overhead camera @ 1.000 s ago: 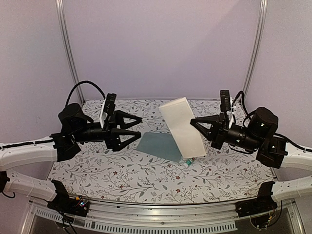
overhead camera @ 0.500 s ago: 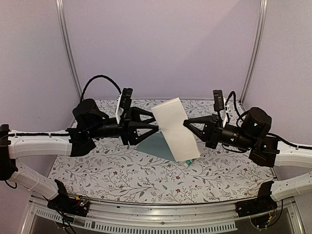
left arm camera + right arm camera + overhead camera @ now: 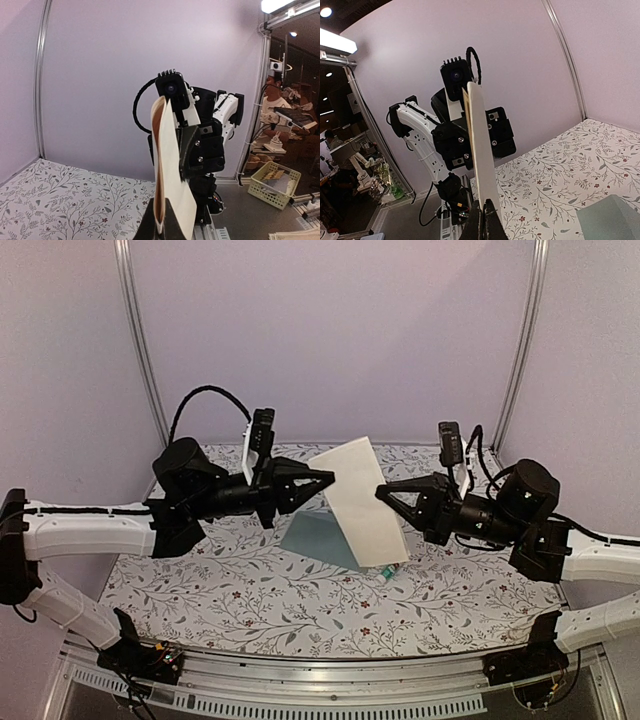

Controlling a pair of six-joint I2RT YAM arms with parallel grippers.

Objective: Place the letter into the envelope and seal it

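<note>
The letter [image 3: 360,502] hangs in the air over the table's middle, folded, its plain whitish back toward the top camera. My left gripper [image 3: 329,480] is shut on its left edge and my right gripper [image 3: 381,492] is shut on its right edge. In the left wrist view the letter [image 3: 169,170] stands edge-on, its tan inside showing in the fold, pinched between my left gripper [image 3: 161,222] fingers. The right wrist view shows the letter [image 3: 480,145] as a thin upright sheet rising from my right gripper [image 3: 484,214]. The pale teal envelope [image 3: 320,537] lies flat on the table beneath it, also at the corner [image 3: 612,220].
A small white-and-green glue stick [image 3: 388,573] lies on the floral tablecloth [image 3: 240,600] just right of the envelope, below the letter's lower corner. Both arms reach inward and face each other closely. Metal frame posts [image 3: 140,340] stand at the back corners.
My left arm has swung right and up to the letter, and its jaws have gone from wide open to shut on the sheet's left edge. The right gripper has shifted the letter slightly left.
</note>
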